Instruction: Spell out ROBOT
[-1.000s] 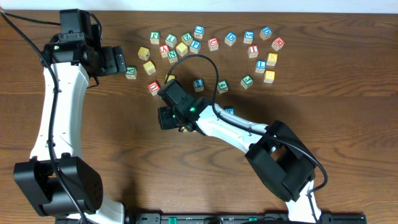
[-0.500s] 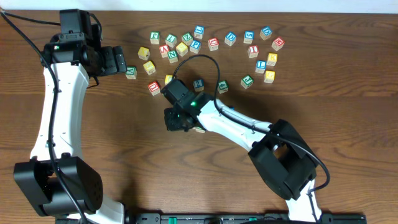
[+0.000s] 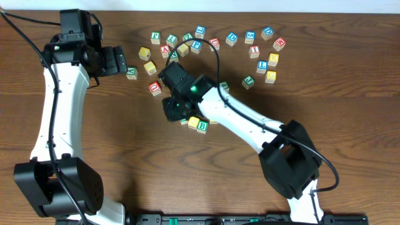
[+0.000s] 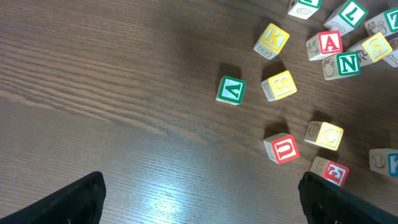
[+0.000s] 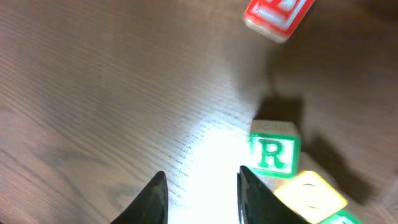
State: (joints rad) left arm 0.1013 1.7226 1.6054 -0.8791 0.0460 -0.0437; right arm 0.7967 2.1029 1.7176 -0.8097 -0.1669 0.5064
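Just beside right gripper [image 5: 200,200], R cube [image 5: 273,152]

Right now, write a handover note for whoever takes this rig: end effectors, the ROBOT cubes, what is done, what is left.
Left end effector: open, empty, near the loose cubes.
Right end effector: open, empty, just beside the R cube.
Cubes: R, a yellow cube, B and a second yellow cube lie in a row.
Done: the first four letters, it seems; the yellow cubes' letters are unreadable.
Left: the T, to be set at the row's end.
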